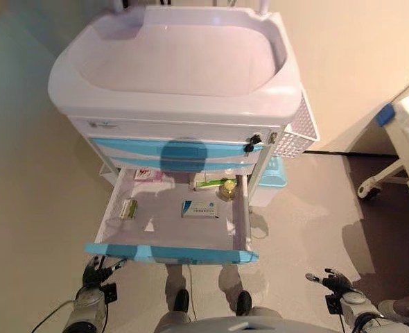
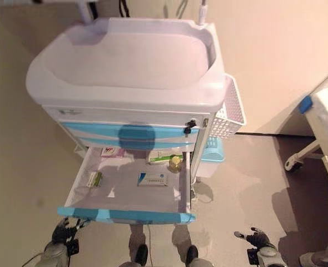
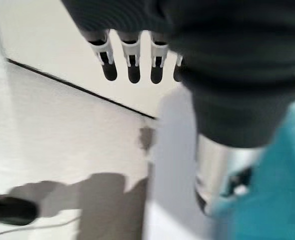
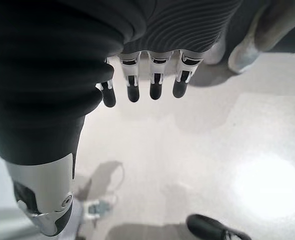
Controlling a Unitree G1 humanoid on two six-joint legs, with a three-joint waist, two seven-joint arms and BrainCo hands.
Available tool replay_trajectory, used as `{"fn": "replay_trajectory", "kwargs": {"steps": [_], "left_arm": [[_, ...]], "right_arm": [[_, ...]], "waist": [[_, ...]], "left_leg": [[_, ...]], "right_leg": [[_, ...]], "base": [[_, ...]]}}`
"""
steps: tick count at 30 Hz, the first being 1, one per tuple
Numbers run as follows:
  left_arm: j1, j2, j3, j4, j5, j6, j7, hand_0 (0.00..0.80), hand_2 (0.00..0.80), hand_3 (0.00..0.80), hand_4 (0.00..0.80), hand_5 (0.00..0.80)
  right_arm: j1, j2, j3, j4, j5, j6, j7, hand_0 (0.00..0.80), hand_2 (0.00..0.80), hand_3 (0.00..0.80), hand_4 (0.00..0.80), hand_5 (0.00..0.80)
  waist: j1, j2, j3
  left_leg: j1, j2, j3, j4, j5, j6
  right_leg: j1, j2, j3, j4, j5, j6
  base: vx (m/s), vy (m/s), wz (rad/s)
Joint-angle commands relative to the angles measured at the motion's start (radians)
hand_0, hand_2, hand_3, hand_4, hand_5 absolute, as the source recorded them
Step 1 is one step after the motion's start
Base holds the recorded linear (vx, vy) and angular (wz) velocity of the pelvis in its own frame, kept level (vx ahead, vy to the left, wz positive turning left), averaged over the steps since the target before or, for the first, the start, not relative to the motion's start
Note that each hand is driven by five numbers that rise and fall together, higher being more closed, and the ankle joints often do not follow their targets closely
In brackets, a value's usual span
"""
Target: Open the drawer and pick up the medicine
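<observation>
A white medical cart (image 1: 177, 62) has a lower drawer (image 1: 170, 254) pulled out toward me, with a teal front. Inside lie a white and teal medicine box (image 1: 199, 209), a small green-labelled box (image 1: 127, 208), a green and white box (image 1: 208, 182), a yellow-capped bottle (image 1: 228, 188) and a pink packet (image 1: 144, 175). My left hand (image 1: 93, 274) hangs low, just below the drawer front's left corner, fingers relaxed and empty. My right hand (image 1: 337, 283) hangs low at the right, well away from the drawer, fingers relaxed and empty.
A white perforated basket (image 1: 294, 125) hangs on the cart's right side, with a teal bin (image 1: 274, 173) below it. A bed frame with a wheel (image 1: 392, 159) stands at the right. A person's shoe (image 4: 215, 230) shows on the floor.
</observation>
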Motion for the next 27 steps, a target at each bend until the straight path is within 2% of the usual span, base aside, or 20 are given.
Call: {"fn": "replay_trajectory", "kwargs": {"steps": [1, 6, 8, 9, 14, 23, 27], "left_arm": [[-0.041, 0.022, 0.002, 0.035, 0.106, 0.000, -0.010, 0.000, 0.000, 0.000, 0.000, 0.000], [-0.033, 0.008, -0.019, 0.130, 0.178, 0.021, -0.029, 0.000, 0.000, 0.000, 0.000, 0.000], [-0.015, -0.005, -0.017, 0.155, 0.220, 0.031, -0.042, 0.000, 0.000, 0.000, 0.000, 0.000], [-0.015, -0.005, -0.018, 0.155, 0.220, 0.031, -0.042, 0.000, 0.000, 0.000, 0.000, 0.000], [0.000, -0.016, -0.019, 0.208, 0.304, 0.049, -0.064, 0.000, 0.000, 0.000, 0.000, 0.000], [0.012, -0.010, -0.017, 0.195, 0.375, 0.055, -0.078, 0.000, 0.000, 0.000, 0.000, 0.000], [0.012, -0.005, -0.017, 0.181, 0.377, 0.054, -0.075, 0.000, 0.000, 0.000, 0.000, 0.000]], "right_arm": [[-0.037, -0.032, -0.002, -0.054, 0.039, -0.016, -0.016, 0.000, 0.000, 0.000, 0.000, 0.000], [-0.022, -0.052, 0.003, -0.234, 0.038, -0.031, -0.014, 0.000, 0.000, 0.000, 0.000, 0.000], [-0.005, -0.084, 0.007, -0.460, 0.017, -0.047, -0.014, 0.000, 0.000, 0.000, 0.000, 0.000], [-0.003, -0.084, 0.006, -0.463, 0.017, -0.046, -0.014, 0.000, 0.000, 0.000, 0.000, 0.000], [0.026, -0.118, 0.004, -0.779, -0.009, -0.078, 0.001, 0.000, 0.000, 0.000, 0.000, 0.000], [0.029, -0.172, -0.001, -1.129, -0.089, -0.109, 0.020, 0.000, 0.000, 0.000, 0.000, 0.000], [0.023, -0.170, 0.003, -1.208, -0.080, -0.117, 0.033, 0.000, 0.000, 0.000, 0.000, 0.000]], "waist": [[-0.010, -0.045, 0.011], [-0.019, -0.054, -0.015], [-0.025, -0.056, -0.022], [-0.024, -0.056, -0.022], [-0.026, -0.063, -0.030], [-0.010, -0.085, -0.030], [-0.006, -0.093, -0.023]], "left_leg": [[-0.009, -0.077, 0.022, -0.044, 0.032, 0.051], [0.044, -0.078, 0.062, -0.051, 0.009, 0.057], [0.062, -0.077, 0.084, -0.053, 0.001, 0.059], [0.063, -0.077, 0.085, -0.053, 0.000, 0.059], [0.079, -0.075, 0.109, -0.057, -0.007, 0.063], [0.081, -0.075, 0.106, -0.058, -0.013, 0.066], [0.076, -0.075, 0.102, -0.057, -0.012, 0.066]], "right_leg": [[0.029, -0.020, 0.023, -0.042, 0.063, 0.074], [0.071, -0.021, 0.057, -0.066, 0.070, 0.081], [0.079, -0.022, 0.079, -0.076, 0.077, 0.085], [0.080, -0.022, 0.080, -0.076, 0.077, 0.085], [0.086, -0.023, 0.098, -0.084, 0.085, 0.089], [0.090, -0.025, 0.090, -0.092, 0.086, 0.092], [0.090, -0.027, 0.084, -0.092, 0.085, 0.094]], "base": [[0.123, 0.065, -0.52], [0.072, 0.040, -0.30], [0.046, 0.060, -0.23], [0.031, 0.043, -0.27], [0.029, 0.033, -0.17], [0.012, 0.003, -0.01], [0.000, 0.000, 0.00]]}}
